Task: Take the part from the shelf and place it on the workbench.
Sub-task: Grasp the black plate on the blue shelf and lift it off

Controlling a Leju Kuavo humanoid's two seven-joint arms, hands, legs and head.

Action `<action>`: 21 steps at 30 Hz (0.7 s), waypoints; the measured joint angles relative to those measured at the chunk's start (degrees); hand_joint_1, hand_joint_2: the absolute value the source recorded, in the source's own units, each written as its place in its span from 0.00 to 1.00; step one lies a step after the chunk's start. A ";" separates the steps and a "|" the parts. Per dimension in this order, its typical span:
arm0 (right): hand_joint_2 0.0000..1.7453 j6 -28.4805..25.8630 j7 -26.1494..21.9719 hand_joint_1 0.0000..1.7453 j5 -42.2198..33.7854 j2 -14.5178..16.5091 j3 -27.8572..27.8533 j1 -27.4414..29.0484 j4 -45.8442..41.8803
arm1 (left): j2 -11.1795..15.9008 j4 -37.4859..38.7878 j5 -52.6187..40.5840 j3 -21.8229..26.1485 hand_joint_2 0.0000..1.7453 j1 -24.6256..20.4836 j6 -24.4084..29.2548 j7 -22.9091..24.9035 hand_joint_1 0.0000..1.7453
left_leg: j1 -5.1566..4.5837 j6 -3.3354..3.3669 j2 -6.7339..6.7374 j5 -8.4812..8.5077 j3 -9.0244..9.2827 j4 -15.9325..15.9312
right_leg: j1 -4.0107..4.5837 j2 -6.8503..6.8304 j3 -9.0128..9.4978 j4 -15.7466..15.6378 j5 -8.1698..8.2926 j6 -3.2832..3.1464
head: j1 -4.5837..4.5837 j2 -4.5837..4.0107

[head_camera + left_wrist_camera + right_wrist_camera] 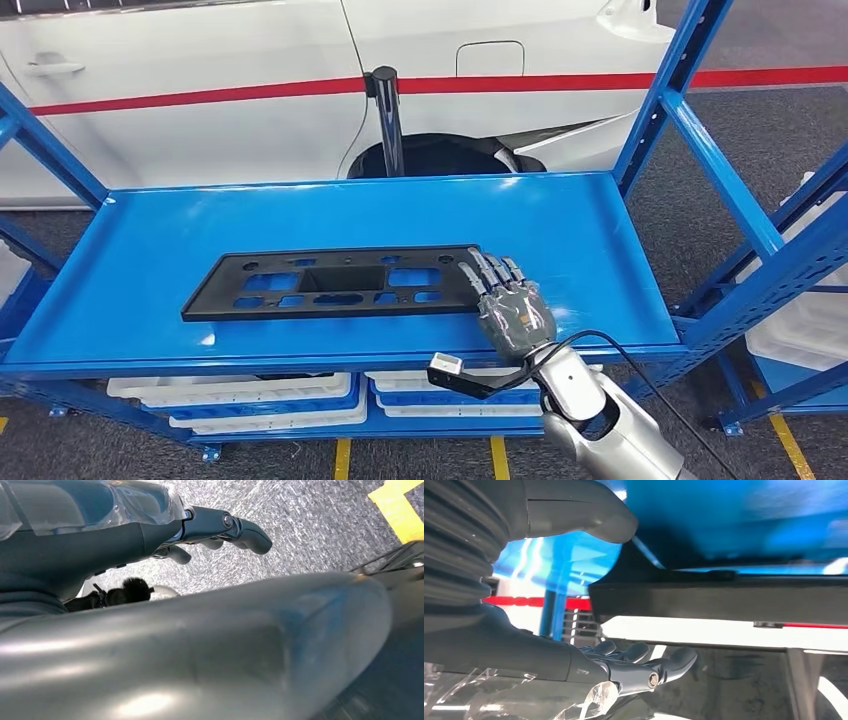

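- The part [335,283], a long flat black panel with rectangular cut-outs, lies flat on the blue shelf [150,240], lengthwise along it and nearer the front edge.
- My right hand [508,305] is over the shelf at the part's right end; my fingers [490,272] stretch forward and lie on or just over that end.
- From my right wrist I see the part's dark edge [724,600] ahead, my thumb [584,510] to one side of it and my darker fingers [644,662] to the other, spread apart; I cannot tell whether I grip it.
- My left hand [220,527] hangs over speckled grey floor [310,525], fingers loosely curled and holding nothing.
- Behind the shelf stands a white car [250,80] with a red barrier tape in front, and a black post [388,115] rises before its wheel arch.
- White trays [235,392] sit on the level below.
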 joint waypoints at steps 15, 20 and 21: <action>1.00 -3.12 -2.13 0.91 -1.67 5.47 2.98 -1.11 6.89 | -0.09 0.02 -0.05 0.90 0.00 -0.25 0.24 -0.01 0.00 | 0.06 2.39 -0.01 9.52 8.90 -19.04 | 0.25 0.19 -7.92 17.57 -9.03 2.34 | 0.25 0.00; 1.00 -3.20 -2.09 1.00 -2.85 6.98 3.54 -2.38 9.65 | -0.14 0.03 -0.05 0.94 0.00 -0.06 0.24 0.01 0.00 | 0.02 2.33 -0.05 9.41 9.26 -19.03 | 0.32 0.09 -4.91 10.84 -3.88 1.63 | 0.25 0.00; 1.00 -3.28 -2.08 1.00 -3.30 7.33 3.66 -2.87 10.17 | -0.18 0.04 -0.05 0.95 0.00 -0.10 0.24 0.01 0.00 | -0.11 2.19 -0.09 9.32 9.27 -18.94 | 0.43 0.06 -2.62 6.32 -2.21 1.31 | 0.26 0.00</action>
